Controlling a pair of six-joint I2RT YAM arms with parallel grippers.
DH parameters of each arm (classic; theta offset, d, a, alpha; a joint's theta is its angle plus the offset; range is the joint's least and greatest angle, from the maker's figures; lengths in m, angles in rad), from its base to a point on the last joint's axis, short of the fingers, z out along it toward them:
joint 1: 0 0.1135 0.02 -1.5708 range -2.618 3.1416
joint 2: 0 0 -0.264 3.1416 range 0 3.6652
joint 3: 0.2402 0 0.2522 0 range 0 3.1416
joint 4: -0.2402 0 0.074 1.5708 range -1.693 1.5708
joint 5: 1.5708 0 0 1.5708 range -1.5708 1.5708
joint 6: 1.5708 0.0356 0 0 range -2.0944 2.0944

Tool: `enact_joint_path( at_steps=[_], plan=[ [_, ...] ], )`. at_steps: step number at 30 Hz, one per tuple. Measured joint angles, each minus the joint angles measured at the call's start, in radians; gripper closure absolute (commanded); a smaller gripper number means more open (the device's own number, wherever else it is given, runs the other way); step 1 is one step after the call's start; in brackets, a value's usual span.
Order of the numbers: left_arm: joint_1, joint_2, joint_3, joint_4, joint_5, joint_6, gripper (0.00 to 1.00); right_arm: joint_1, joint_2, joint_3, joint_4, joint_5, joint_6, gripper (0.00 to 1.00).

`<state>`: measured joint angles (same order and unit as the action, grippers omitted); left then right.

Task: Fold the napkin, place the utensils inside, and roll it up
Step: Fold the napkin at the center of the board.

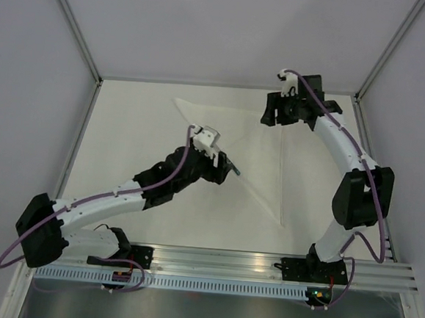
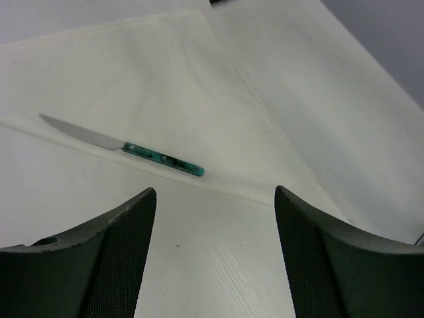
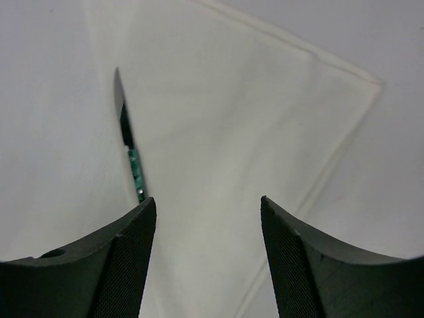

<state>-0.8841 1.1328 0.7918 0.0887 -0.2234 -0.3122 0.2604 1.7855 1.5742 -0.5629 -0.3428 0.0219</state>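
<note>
The white napkin (image 1: 252, 144) lies flat on the table, folded into a triangle (image 2: 172, 79) (image 3: 232, 112). One of the utensils, a knife (image 2: 126, 147) with a silvery blade and a teal-green handle, rests on the napkin close to one of its edges (image 3: 130, 142). I can only partly make it out from above. My left gripper (image 1: 235, 170) (image 2: 214, 192) hovers open over bare table just short of the knife. My right gripper (image 1: 272, 113) (image 3: 207, 201) stands open above the napkin's far corner, the knife's handle well away from its left finger. Neither holds anything.
The white table (image 1: 141, 124) is boxed in by pale walls and aluminium posts (image 1: 72, 23) at the far corners. An aluminium rail (image 1: 263, 265) with both arm bases runs along the near edge.
</note>
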Motion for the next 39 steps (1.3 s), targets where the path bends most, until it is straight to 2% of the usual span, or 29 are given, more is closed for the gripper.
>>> enact_joint_path(
  at_steps=[7,12,18,23,29,34,39],
  plan=[
    [-0.237,0.318,0.004,0.138,-0.011,0.185,0.21,-0.198,-0.18,-0.098,0.006,-0.002,0.002,0.27],
    [-0.399,0.493,0.027,0.253,-0.049,0.301,0.18,-0.303,-0.212,-0.108,0.011,-0.023,0.007,0.27],
    [-0.549,0.66,0.086,0.413,-0.149,0.442,0.12,-0.315,-0.212,-0.125,0.009,-0.029,0.009,0.27],
    [-0.611,0.742,0.057,0.587,-0.192,0.554,0.13,-0.31,-0.212,-0.125,0.01,-0.044,0.009,0.27],
    [-0.615,0.819,0.046,0.743,-0.204,0.638,0.15,-0.31,-0.202,-0.125,0.009,-0.053,0.008,0.27],
    [-0.615,0.897,0.076,0.779,-0.222,0.69,0.18,-0.31,-0.197,-0.125,0.008,-0.062,0.008,0.27],
    [-0.615,0.949,0.113,0.789,-0.233,0.723,0.24,-0.31,-0.197,-0.125,0.008,-0.071,0.008,0.27]
  ],
)
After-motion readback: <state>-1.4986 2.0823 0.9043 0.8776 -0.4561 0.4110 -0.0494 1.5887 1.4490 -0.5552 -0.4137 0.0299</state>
